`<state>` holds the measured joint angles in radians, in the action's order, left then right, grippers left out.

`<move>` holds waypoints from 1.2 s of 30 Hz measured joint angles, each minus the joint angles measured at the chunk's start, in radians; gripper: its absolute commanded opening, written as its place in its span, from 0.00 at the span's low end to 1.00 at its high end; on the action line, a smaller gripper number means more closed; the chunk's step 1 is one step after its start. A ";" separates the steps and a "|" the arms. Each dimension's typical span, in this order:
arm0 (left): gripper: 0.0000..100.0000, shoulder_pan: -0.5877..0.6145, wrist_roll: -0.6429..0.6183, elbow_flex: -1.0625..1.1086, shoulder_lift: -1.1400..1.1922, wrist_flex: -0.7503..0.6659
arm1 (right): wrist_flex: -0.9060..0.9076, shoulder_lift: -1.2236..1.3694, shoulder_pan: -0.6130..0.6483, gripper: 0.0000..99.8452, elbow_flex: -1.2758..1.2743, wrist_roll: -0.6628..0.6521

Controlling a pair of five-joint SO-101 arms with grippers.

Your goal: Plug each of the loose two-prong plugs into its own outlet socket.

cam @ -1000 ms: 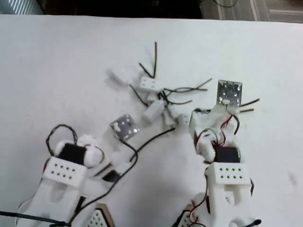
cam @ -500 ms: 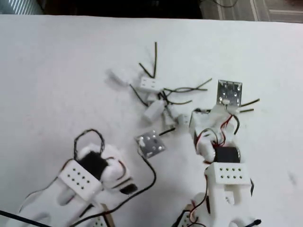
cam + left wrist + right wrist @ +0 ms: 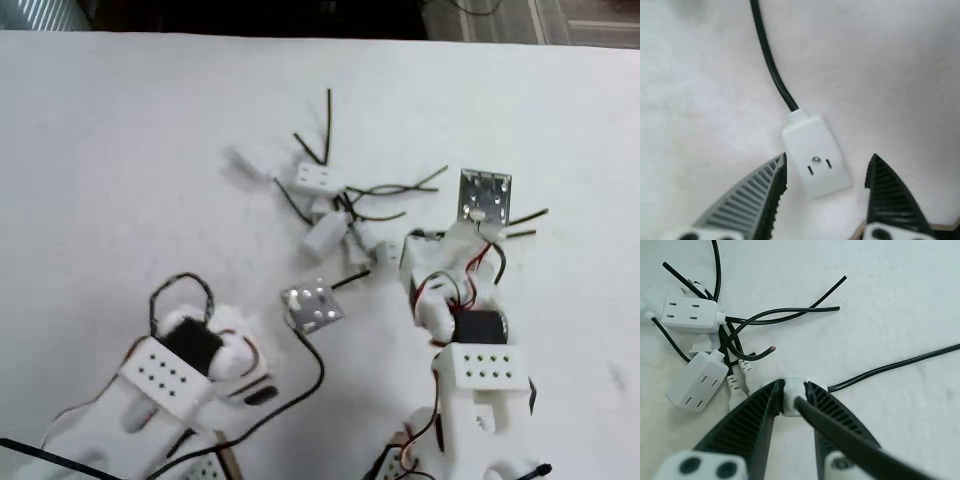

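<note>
We can read no text, label, number or sign here. The outlet socket point(image 3: 815, 162) on the tabletop point(image 3: 120, 150) shows us only slots and a screw; the plug point(image 3: 791, 396) and metal plate point(image 3: 486, 196) bear no legible print.

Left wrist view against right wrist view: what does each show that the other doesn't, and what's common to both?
Left wrist view, not the right: the left gripper, open, with a single white outlet socket lying face up between its fingers, on a black cord. Right wrist view, not the left: the right gripper shut on a small white plug, and beyond it two multi-slot outlet blocks among tangled loose cords. Shared: the white table and black cord lying on it.
</note>
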<state>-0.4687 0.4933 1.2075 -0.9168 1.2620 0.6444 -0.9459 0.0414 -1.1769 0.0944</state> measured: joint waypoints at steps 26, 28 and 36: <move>0.26 0.021 -0.029 -0.141 0.298 0.037 | 0.000 0.000 0.000 0.02 0.000 0.000; 0.26 0.017 -0.029 -0.141 0.342 0.012 | 0.000 0.000 0.000 0.02 0.000 0.000; 0.26 0.020 -0.021 -0.140 0.494 -0.055 | 0.000 0.000 0.000 0.02 0.000 0.000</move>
<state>-0.4488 0.4718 1.0679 -0.4227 1.2068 0.6444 -0.9459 0.0414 -1.1769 0.0944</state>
